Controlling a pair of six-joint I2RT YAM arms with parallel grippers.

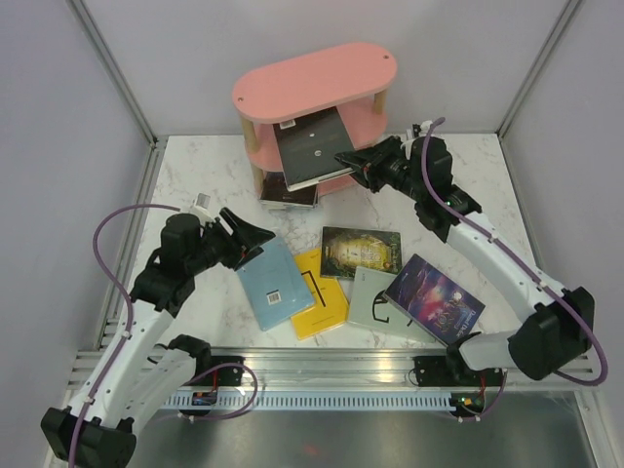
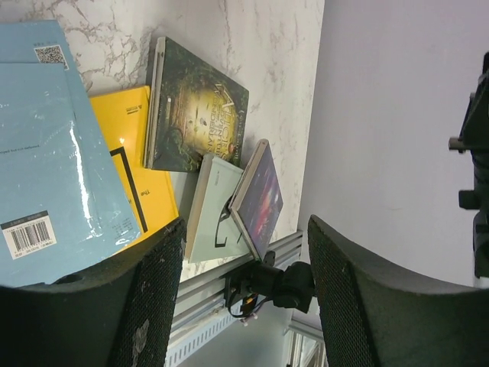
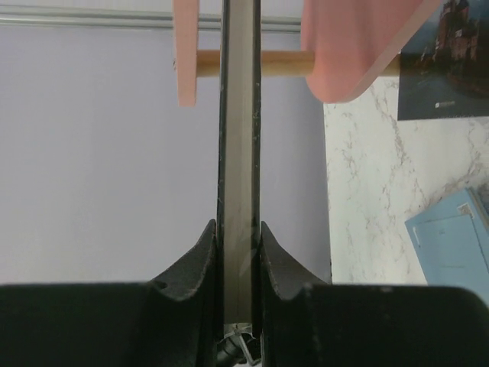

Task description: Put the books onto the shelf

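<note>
White marbled counter fills the floor of a grey-walled cell, and we see the shelf standing at its back, pink oval boards on pale wooden posts. Our right gripper is clamped on the black book, pinching its right-hand edge. That book is held above the middle board and juts out over the front rim. From the right wrist we see it edge-on, squeezed between the two fingers and running in between the pink boards. Below it a dark-covered book sits low in the shelf, poking out at the front.

Our left gripper stands wide, with nothing between its fingers. It hangs at the upper left corner of the blue book; it does not touch the cover.

Five books lie flat on the counter in front of the shelf. The blue book overlaps the yellow book. Just right of them lies the dark green-gold book, and near it the pale grey-green book, with the purple galaxy book resting partly on that one.
</note>
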